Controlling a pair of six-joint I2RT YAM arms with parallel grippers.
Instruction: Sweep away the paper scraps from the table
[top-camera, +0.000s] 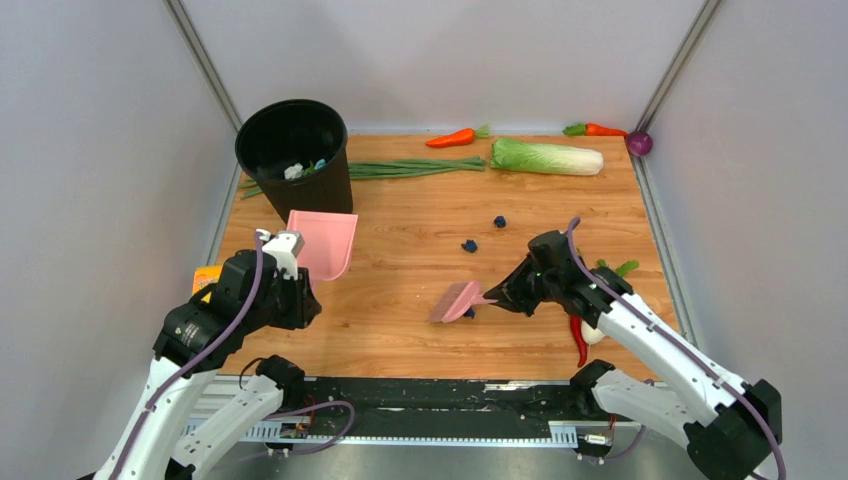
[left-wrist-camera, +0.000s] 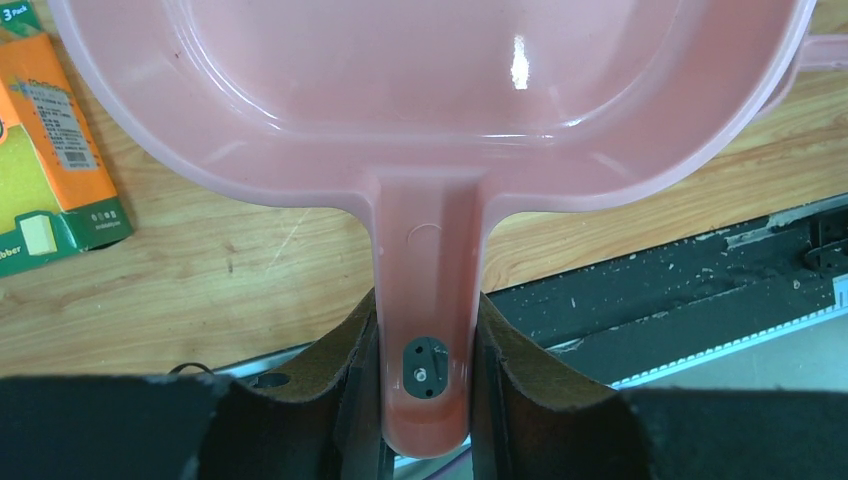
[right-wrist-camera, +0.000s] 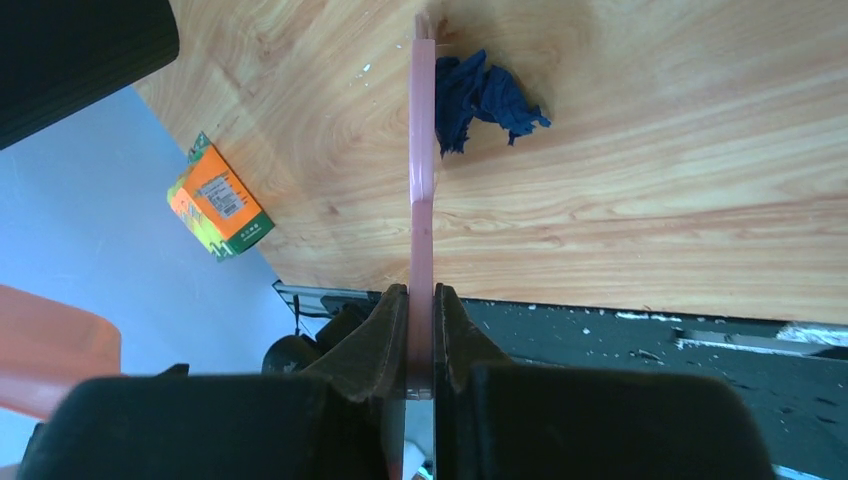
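Note:
Three navy paper scraps show on the wood table (top-camera: 400, 230): one (top-camera: 499, 222) mid-right, one (top-camera: 469, 244) just left of it, one (top-camera: 469, 313) beside the pink brush head (top-camera: 453, 301). In the right wrist view that scrap (right-wrist-camera: 483, 96) lies just right of the brush edge (right-wrist-camera: 422, 150). My right gripper (top-camera: 498, 297) (right-wrist-camera: 421, 305) is shut on the brush handle. My left gripper (top-camera: 290, 262) (left-wrist-camera: 428, 330) is shut on the handle of the pink dustpan (top-camera: 322, 243) (left-wrist-camera: 420, 90), held at the table's left side.
A black bin (top-camera: 295, 155) with white and blue trash stands at the back left. Green onions (top-camera: 410, 169), a carrot (top-camera: 452, 138), a cabbage (top-camera: 546, 156), another carrot (top-camera: 600, 129) and a purple onion (top-camera: 640, 143) line the back. An orange box (top-camera: 206, 278) (left-wrist-camera: 50, 150) lies left. A red chilli (top-camera: 579, 340) lies under my right arm.

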